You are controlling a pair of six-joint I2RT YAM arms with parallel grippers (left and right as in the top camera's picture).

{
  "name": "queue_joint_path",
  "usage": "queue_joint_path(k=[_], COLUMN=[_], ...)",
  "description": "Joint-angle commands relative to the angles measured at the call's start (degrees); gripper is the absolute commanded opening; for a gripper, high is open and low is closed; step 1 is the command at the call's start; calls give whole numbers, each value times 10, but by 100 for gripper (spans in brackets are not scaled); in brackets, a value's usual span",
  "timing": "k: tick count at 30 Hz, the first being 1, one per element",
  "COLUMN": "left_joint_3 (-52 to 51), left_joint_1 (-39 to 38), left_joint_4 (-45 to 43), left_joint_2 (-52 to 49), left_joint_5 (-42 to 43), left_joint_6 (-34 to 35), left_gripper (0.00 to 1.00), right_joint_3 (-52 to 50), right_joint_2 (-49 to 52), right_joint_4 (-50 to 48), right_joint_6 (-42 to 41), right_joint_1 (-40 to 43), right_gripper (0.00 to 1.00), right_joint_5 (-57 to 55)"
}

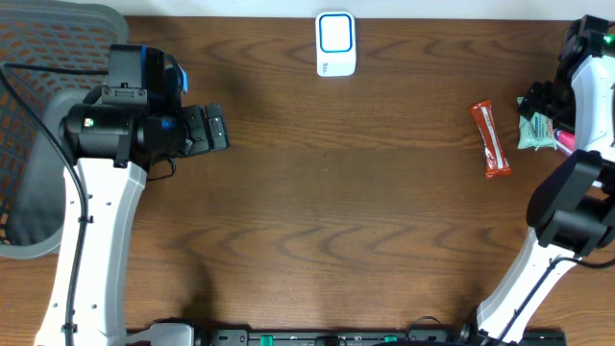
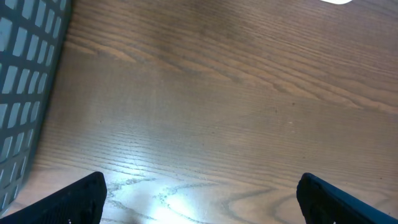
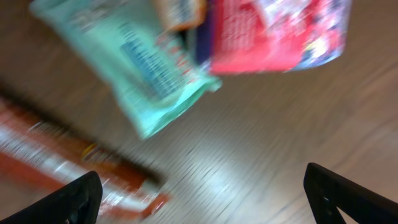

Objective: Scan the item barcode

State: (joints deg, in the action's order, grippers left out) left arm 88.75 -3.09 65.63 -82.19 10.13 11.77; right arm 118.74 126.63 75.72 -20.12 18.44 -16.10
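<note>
Red snack bar (image 1: 490, 140) lies flat on the table (image 1: 327, 192) beside a teal packet (image 3: 146, 74), well apart from the white scanner (image 1: 335, 43) it must probably reach. Right pincer (image 3: 202, 198), above them, and left pincer (image 2: 200, 196) both gape wide, empty.

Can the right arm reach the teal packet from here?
Probably yes: the right tool hangs open close to the teal packet, only bare table between them. A pink packet crowds one end, so a clean grab may be awkward.
</note>
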Motion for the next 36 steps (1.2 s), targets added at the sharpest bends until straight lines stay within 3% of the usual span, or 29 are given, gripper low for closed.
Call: queue_joint_path(k=[1, 4, 12, 27, 36], left_joint_3=[3, 3, 3, 3, 3], left_joint_1=[2, 2, 2, 2, 2], left_joint_4=[1, 1, 1, 1, 1], left_joint_2=[-2, -2, -2, -2, -2], left_joint_5=[-3, -3, -3, -3, -3], left_joint_6=[-1, -1, -1, -2, -1], left_gripper=[98, 98, 98, 98, 98], right_joint_3=[1, 1, -33, -437, -564], right_joint_2=[-80, -132, -291, -669, -785], right_joint_4=[9, 27, 83, 31, 80], right_joint_6=[0, 1, 24, 17, -38], right_joint_1=[-13, -32, -116, -304, -331], right_gripper=[99, 99, 99, 99, 99], right_joint_5=[112, 160, 150, 184, 184])
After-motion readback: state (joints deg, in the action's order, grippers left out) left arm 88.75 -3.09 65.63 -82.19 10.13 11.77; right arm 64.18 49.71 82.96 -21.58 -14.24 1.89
